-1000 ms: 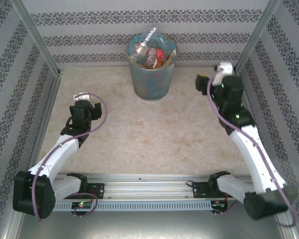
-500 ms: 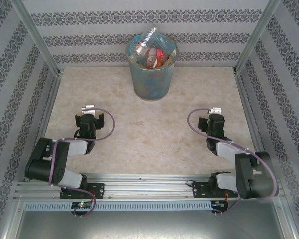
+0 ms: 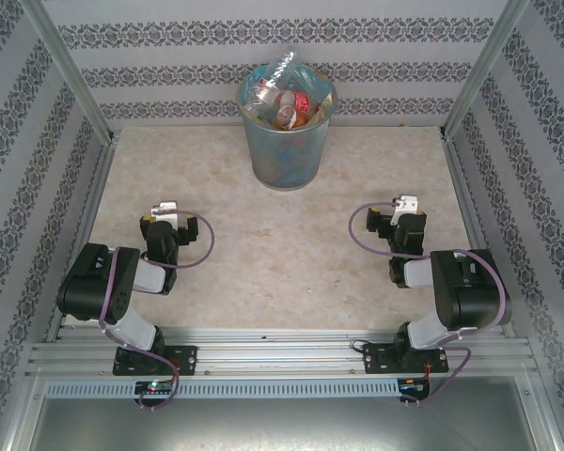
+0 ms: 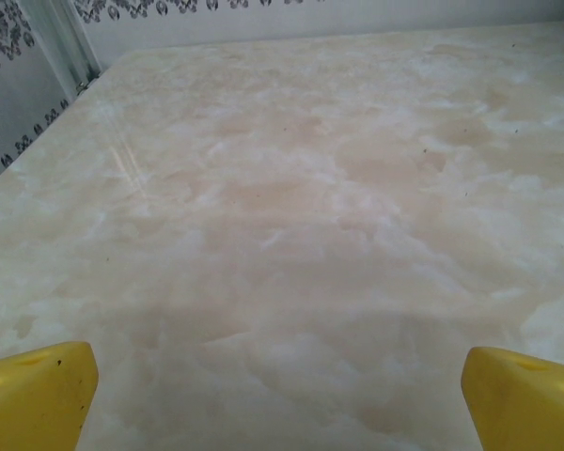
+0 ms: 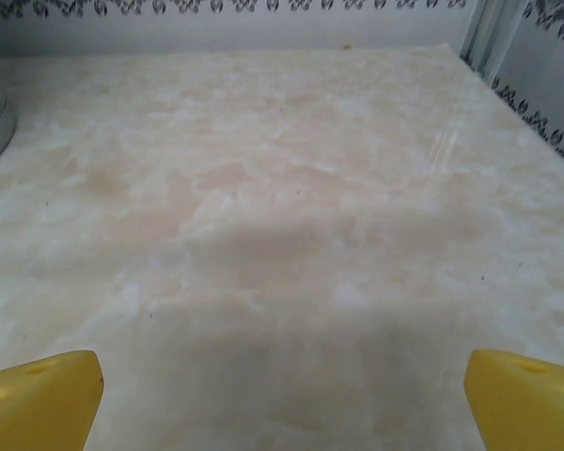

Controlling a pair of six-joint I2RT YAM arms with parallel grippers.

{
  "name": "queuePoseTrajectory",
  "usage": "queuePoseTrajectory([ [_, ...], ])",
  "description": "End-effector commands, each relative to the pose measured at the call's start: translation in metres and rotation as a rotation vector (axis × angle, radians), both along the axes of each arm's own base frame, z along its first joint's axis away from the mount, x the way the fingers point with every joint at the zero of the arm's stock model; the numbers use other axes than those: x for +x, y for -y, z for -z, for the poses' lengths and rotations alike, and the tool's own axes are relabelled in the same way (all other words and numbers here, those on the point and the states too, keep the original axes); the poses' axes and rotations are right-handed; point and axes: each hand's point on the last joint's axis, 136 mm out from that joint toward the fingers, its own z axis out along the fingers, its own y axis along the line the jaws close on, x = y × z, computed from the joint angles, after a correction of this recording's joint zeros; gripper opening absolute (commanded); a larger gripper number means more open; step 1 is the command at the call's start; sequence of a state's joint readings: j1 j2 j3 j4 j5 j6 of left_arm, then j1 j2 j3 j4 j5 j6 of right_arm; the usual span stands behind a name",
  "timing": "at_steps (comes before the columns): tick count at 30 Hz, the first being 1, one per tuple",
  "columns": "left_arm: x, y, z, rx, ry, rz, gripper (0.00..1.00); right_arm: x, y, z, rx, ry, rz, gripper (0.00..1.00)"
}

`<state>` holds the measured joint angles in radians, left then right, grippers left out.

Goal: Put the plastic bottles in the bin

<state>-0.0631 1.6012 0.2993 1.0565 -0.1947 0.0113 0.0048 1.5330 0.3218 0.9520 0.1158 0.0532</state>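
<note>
Though heaped past the rim, count the plastic bottles (image 3: 284, 99) as inside the bin (image 3: 287, 150), at the far middle of the counter (image 3: 291, 254), close to the back wall. Judge the task finished, or nearly so.

Left tool (image 4: 282, 395): yellow fingers (image 4: 38, 390) spread wide apart, holding nothing, hovering low over pale stone. Right tool (image 5: 282, 399): same, fingers (image 5: 522, 390) at the far corners of the wrist view, nothing between, with a sliver of the bin's wall at the left edge. From above, find both tucked back near their bases, left (image 3: 162, 218) and right (image 3: 401, 218), well apart from the bin.

As for direction: bin upright, long axis vertical, mouth up. Topmost clear bottle slanted, poking above the rim and leaning up toward the far right. Rest jumbled, red labels facing up, axes too tangled to tell.

Main hazard, as a guess: an overfull heap. Any knock to the bin, or one more bottle dropped on top, likely to send that leaning bottle sliding over the rim and rolling across the counter. Worth fearing too: a light basket tipping if clipped by a reaching arm.
</note>
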Motion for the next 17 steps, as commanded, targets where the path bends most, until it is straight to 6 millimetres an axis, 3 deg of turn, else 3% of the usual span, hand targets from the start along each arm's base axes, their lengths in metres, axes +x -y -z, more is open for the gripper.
queuePoseTrajectory([
  [1,0.005,-0.002,-0.017,-0.015,0.07,-0.006,1.0,0.007,0.002,-0.017,0.008,0.061,0.029,0.98],
  [7,0.006,-0.001,-0.016,-0.016,0.063,-0.001,1.0,0.007,0.001,-0.016,0.006,0.058,0.028,0.98],
  [11,0.016,0.012,-0.01,-0.025,0.0,0.082,1.0,0.007,0.002,-0.017,0.005,0.06,0.029,0.98],
  [14,0.016,0.01,-0.01,-0.026,0.0,0.079,1.0,0.007,0.001,-0.017,0.006,0.06,0.026,0.98],
  [17,0.011,-0.006,-0.013,-0.029,0.032,-0.022,1.0,0.007,0.001,-0.017,0.007,0.06,0.028,0.98],
])
